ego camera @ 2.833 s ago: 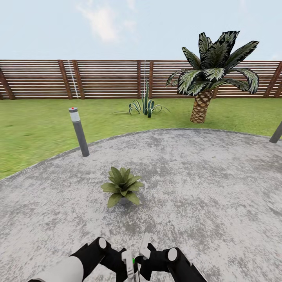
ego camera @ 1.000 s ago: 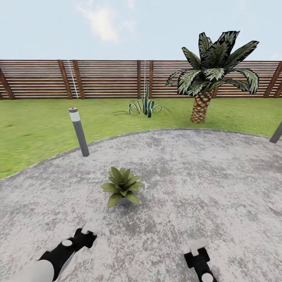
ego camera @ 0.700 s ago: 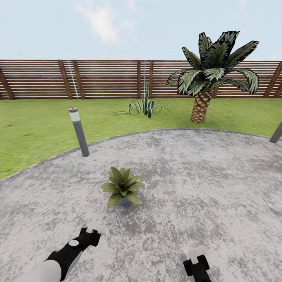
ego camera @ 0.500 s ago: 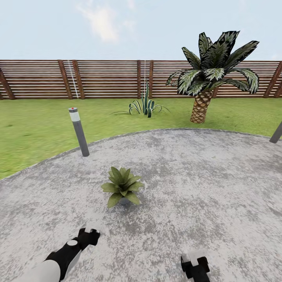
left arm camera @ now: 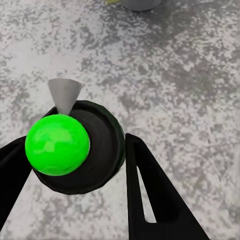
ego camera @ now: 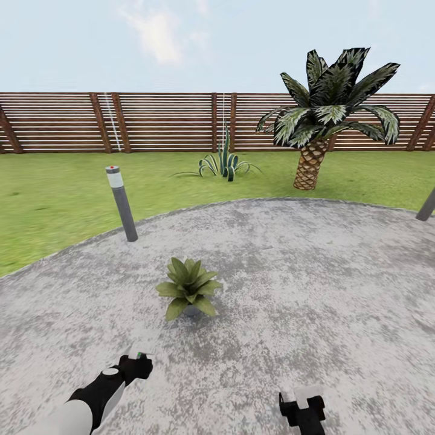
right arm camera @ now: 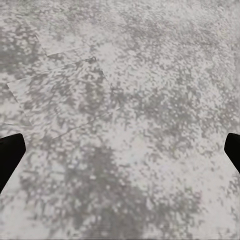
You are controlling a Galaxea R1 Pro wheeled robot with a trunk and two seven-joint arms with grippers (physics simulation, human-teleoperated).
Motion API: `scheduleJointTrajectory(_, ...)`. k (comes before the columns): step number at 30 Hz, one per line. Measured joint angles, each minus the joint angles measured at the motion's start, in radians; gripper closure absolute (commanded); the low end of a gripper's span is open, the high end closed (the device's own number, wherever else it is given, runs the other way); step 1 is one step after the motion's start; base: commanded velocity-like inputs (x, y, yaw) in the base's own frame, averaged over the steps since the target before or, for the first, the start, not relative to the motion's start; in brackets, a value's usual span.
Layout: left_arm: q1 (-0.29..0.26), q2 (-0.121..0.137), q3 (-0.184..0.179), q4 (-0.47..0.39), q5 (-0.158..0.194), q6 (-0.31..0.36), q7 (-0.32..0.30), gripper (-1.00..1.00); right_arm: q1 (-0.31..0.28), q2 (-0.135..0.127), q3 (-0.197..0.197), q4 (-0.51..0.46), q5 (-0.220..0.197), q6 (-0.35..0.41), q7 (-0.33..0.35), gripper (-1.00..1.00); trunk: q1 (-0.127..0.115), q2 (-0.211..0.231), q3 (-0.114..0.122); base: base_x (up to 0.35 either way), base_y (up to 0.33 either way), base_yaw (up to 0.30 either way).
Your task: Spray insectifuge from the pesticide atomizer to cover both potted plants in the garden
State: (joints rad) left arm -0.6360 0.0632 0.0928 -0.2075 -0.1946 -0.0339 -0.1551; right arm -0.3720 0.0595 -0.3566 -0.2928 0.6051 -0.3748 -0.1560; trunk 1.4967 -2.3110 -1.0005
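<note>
My left pincer (left arm camera: 75,165) grips the pesticide atomizer (left arm camera: 75,150) low over the grey patio (ego camera: 314,284), near one potted plant (ego camera: 189,294) ahead. My right pincer (right arm camera: 120,150) hangs spread wide over bare paving. Lawn (ego camera: 54,199) borders the patio; a fence (ego camera: 163,121) closes the far side.

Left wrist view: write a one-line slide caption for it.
Left gripper holds the pesticide atomizer, green-capped, its grey nozzle aimed over the speckled grey patio.
</note>
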Motion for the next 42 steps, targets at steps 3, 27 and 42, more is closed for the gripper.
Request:
scheduleJointTrajectory(3, 0.0, 0.0, 0.0, 0.0, -0.001, 0.006, 0.001, 1.0, 0.0, -0.008, 0.0, 0.003, -0.002, -0.002, 0.0, -1.0, 0.0, 0.0, 0.0, 0.26, 0.0, 0.0)
scheduleJointTrajectory(27, -0.007, 0.006, -0.002, 0.003, -0.01, 0.169, 0.004, 1.0, 0.001, -0.031, 0.001, 0.02, -0.079, -0.006, 0.0, -1.0, 0.0, 0.0, 0.0, 0.142, 0.025, 0.0)
scheduleJointTrajectory(42, -0.007, 0.004, -0.009, 0.001, -0.012, 0.172, 0.006, 1.0, 0.001, -0.034, 0.001, 0.021, -0.079, -0.005, 0.0, -1.0, 0.0, 0.0, 0.0, 0.073, 0.0, 0.0)
